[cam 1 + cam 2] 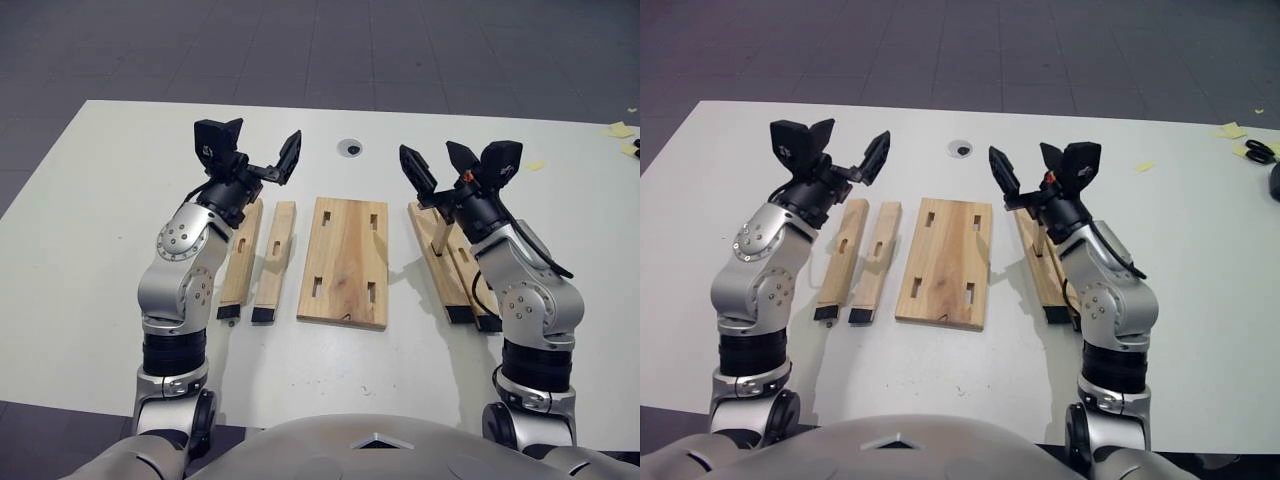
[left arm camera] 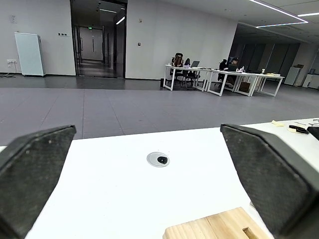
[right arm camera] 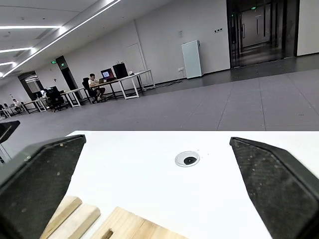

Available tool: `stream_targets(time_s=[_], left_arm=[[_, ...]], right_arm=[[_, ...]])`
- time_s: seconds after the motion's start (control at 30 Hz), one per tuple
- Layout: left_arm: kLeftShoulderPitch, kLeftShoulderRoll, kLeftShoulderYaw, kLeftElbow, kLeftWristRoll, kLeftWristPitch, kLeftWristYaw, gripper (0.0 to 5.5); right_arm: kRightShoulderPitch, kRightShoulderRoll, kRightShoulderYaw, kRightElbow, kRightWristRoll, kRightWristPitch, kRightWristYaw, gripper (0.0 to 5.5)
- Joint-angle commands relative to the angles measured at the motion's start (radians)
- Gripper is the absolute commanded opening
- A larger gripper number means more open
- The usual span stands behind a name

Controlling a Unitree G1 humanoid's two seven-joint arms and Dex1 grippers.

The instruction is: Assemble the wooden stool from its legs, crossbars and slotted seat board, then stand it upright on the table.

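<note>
Seat board (image 1: 345, 260) flat, long axis running away from robot.

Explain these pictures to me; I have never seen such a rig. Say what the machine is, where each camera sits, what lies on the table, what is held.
This is a humanoid robot with two arms, each ending in two-fingered jaws. Two pictures come from cameras on its head, looking down over the arms; two from its wrists, looking out between the jaws. On the white table lie a slotted seat board, two wooden legs to its left, and more wooden pieces partly under the right arm. Both jaws stand open and hold nothing.
</note>
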Motion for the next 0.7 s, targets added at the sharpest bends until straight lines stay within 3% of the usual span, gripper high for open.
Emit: stream_targets(time_s=[0.03,0.27,0.57,0.7], left_arm=[[0.0,-0.006,-0.007,-0.002,0.01,0.003,0.003,5.4],[-0.002,-0.008,-0.003,0.004,0.014,-0.003,0.003,5.4],[-0.002,-0.016,-0.005,0.005,0.021,-0.004,0.007,5.4],[-0.004,-0.012,-0.002,0.009,0.021,-0.003,0.003,5.4]], right_arm=[[-0.096,-0.01,-0.031,-0.014,0.029,0.008,-0.019,5.37],[-0.173,-0.039,-0.017,-0.04,0.013,-0.007,-0.004,5.37],[0.105,-0.08,0.068,0.213,-0.193,-0.114,0.065,5.37],[0.094,-0.053,0.061,0.193,-0.192,-0.124,0.069,5.37]])
